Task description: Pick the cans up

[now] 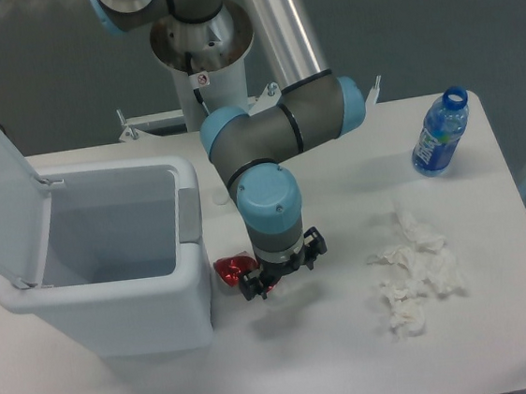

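At the left of the frame stood a white bin [111,269] with its lid raised. Just right of its lower front corner lay the crushed red can [232,268], partly hidden beneath the gripper [270,277], which hung directly over the can's right part; whether its fingers were spread or closed on the can could not be told. Crumpled white tissues [413,268] lay right of centre, and a blue-labelled bottle [439,133] stood at the upper right.

1 red can [230,268], 1 blue bottle [440,134], 1 bin [110,260], tissue pile [413,268]
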